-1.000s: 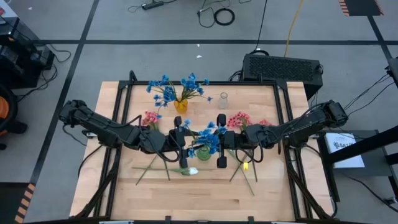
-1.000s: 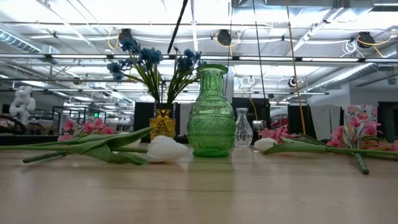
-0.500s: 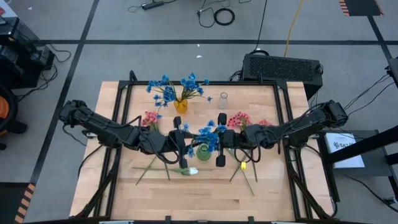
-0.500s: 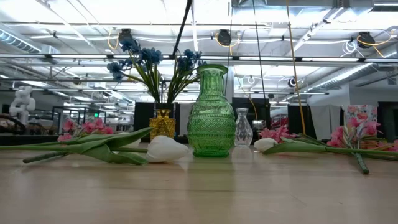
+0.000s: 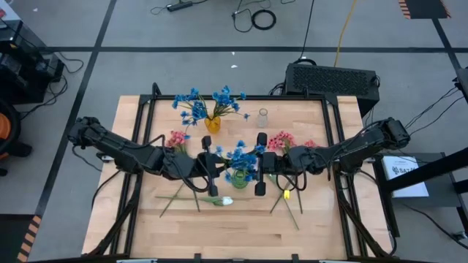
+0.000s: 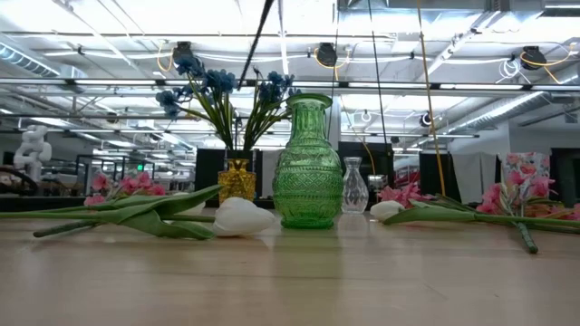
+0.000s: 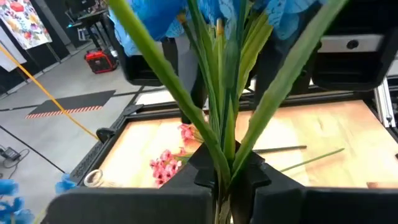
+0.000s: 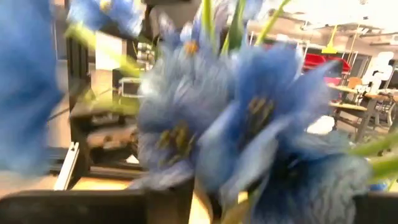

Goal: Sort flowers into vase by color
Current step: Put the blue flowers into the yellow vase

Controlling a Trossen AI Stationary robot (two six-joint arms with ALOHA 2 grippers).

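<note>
A blue sprig (image 5: 243, 159) stands upright in the air over the green glass vase (image 5: 239, 179) at mid-table. In the left wrist view its green stems and leaves (image 7: 217, 93) rise out of my left gripper (image 7: 224, 173), which is shut on them. My left gripper (image 5: 213, 166) comes in level from the table's left. My right gripper (image 5: 257, 165) faces it from the right, close against the blue blooms (image 8: 249, 124), which fill its wrist view. In the low view a thin dark stem (image 6: 258, 41) slants down left of the green vase's (image 6: 308, 163) mouth. My left gripper pinches the sprig's bunched green stems (image 7: 222, 152) between its two fingers, below the blooms. The fingers come level from the table's left and lie across the stems. The sprig stands upright with its blooms up, lifted clear of the table.
A yellow vase holding blue flowers (image 5: 212, 120) and a small clear vase (image 5: 262, 115) stand at the far side. Pink sprigs (image 5: 176, 139) (image 5: 280, 140) lie left and right of centre. White tulips (image 5: 219, 199) (image 5: 287, 196) lie nearer the front, with bare wood beyond them.
The blue sprig's blooms have drawn slightly toward the table's left and bunched closer over the green vase. Its stem in the low view has tilted a little. Both arms have stayed in place.
</note>
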